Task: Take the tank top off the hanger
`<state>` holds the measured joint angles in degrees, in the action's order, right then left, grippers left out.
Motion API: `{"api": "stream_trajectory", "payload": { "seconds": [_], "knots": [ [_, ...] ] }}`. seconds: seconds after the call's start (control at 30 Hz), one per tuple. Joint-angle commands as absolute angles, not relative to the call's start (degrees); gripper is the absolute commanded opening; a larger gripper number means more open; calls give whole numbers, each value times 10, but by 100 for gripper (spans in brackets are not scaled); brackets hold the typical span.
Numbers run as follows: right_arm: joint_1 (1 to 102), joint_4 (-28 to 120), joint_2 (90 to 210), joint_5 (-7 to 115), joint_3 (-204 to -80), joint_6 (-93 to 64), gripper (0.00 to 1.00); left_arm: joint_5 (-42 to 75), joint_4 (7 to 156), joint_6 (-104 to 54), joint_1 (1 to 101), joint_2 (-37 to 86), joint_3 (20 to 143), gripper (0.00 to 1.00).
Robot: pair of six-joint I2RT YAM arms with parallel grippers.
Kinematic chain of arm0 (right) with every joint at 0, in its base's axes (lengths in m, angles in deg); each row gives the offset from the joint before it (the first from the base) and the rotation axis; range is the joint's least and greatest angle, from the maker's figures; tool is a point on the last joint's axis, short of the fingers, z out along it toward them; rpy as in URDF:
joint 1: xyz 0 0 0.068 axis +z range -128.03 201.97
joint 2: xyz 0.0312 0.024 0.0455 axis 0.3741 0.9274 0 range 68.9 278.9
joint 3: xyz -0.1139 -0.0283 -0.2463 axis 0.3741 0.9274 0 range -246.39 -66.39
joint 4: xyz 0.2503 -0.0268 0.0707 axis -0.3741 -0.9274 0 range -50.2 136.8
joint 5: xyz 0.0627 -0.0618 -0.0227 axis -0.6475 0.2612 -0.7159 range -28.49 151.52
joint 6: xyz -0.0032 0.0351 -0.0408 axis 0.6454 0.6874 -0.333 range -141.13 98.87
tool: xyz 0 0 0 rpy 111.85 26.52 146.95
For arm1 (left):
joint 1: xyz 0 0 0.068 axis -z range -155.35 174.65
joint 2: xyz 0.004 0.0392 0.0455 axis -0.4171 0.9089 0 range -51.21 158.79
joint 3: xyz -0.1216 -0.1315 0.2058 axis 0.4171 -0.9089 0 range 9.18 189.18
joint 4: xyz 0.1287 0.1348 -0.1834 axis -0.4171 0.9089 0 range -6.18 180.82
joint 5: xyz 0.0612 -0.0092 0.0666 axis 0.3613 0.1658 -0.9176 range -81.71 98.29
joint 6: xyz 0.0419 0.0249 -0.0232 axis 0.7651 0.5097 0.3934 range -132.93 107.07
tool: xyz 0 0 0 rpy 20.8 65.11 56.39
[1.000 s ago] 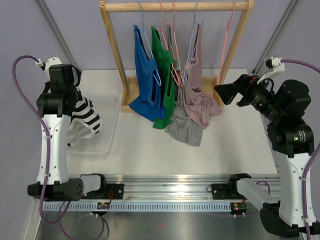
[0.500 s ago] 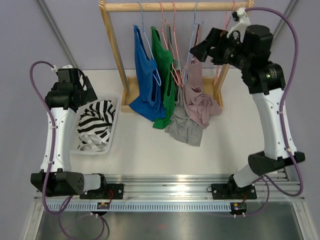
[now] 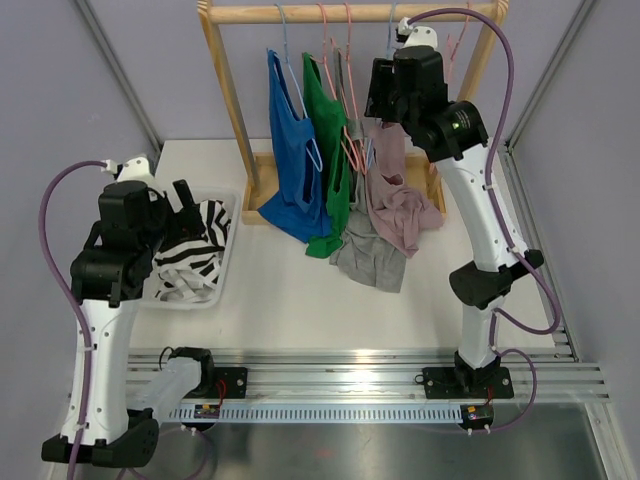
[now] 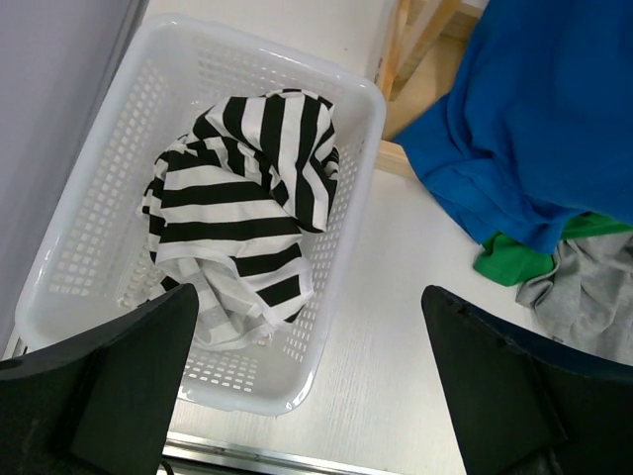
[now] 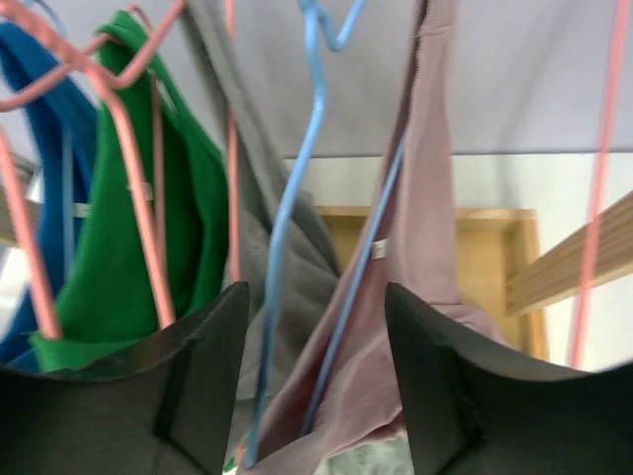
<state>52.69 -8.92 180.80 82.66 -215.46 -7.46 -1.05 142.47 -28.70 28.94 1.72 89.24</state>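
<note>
A mauve tank top hangs on a blue wire hanger on the wooden rack. My right gripper is raised to the hanger's upper part. In the right wrist view its jaws stand apart, with the blue wires and the mauve strap between them; neither finger visibly touches them. My left gripper is open and holds nothing, above the near corner of the white basket. A black-and-white striped tank top lies crumpled in that basket.
On the same rail hang a blue top, a green one and a grey one whose hem rests on the table. An empty pink hanger hangs at the rail's right end. The basket stands at the table's left.
My left gripper opened and the striped tank top dropped into the basket. The right arm swung from the table's right up to the rack, and its jaws have narrowed round the blue hanger.
</note>
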Motion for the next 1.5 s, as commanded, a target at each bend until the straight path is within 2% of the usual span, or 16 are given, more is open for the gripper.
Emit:
{"api": "stream_trajectory", "payload": {
  "seconds": [0.0, 0.1, 0.13, 0.23, 0.3, 0.33, 0.57, 0.7, 1.03, 1.2, 1.47],
  "knots": [
    [529, -77, 1800, 901, -2160, -107, 59, -1, 1412, -271, 310, 23, 874, 99],
    [528, -74, 1790, 910, -2147, -116, 40, -2, 1409, -271, 323, 28, 867, 99],
    [528, -73, 1787, 913, -2141, -121, 26, -1, 1409, -271, 326, 33, 867, 99],
    [526, -68, 1774, 922, -2119, -136, 22, -5, 1416, -273, 348, 39, 861, 99],
    [524, -66, 1762, 916, -2104, -144, 12, -11, 1418, -275, 363, 40, 854, 99],
    [523, -63, 1754, 915, -2101, -146, 1, -15, 1417, -276, 368, 36, 853, 99],
    [524, -47, 1729, 898, -2124, -172, 0, -2, 1401, -302, 421, 15, 849, 99],
    [522, -43, 1723, 882, -2147, -187, 0, 6, 1358, -330, 498, -9, 814, 99],
    [519, -43, 1660, 839, -2126, -171, 0, 31, 1272, -367, 591, -53, 774, 99],
    [519, -54, 1579, 770, -2018, -138, 0, 44, 1195, -364, 656, -66, 764, 99],
    [519, -79, 1380, 642, -1786, -87, 0, -24, 1050, -341, 785, -38, 780, 99]
  ]
}}
